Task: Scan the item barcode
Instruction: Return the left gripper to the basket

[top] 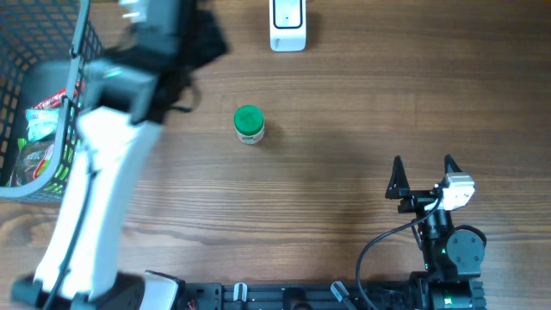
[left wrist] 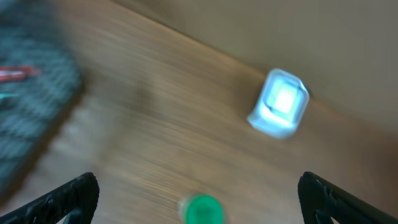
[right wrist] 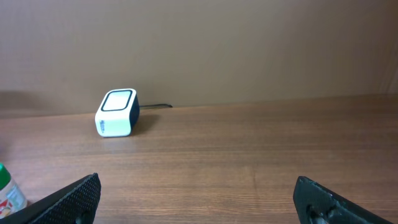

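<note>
The item, a small bottle with a green cap point(top: 249, 123), stands upright on the wooden table, apart from both grippers. The white barcode scanner point(top: 287, 26) sits at the far edge. My left gripper point(top: 200, 41) hangs blurred at the upper left beside the basket. In its wrist view the jaws point(left wrist: 198, 183) are wide open and empty, with the green cap point(left wrist: 201, 210) low between them and the scanner point(left wrist: 280, 102) beyond. My right gripper point(top: 422, 176) rests open and empty at the lower right. Its wrist view point(right wrist: 196, 183) shows the scanner point(right wrist: 117, 112) and the bottle point(right wrist: 7, 193) at the left edge.
A dark wire basket point(top: 34, 52) holding several packaged goods fills the far left, also seen blurred in the left wrist view point(left wrist: 31, 93). The left arm's white link point(top: 95, 198) crosses the table's left side. A wall rises behind the scanner.
</note>
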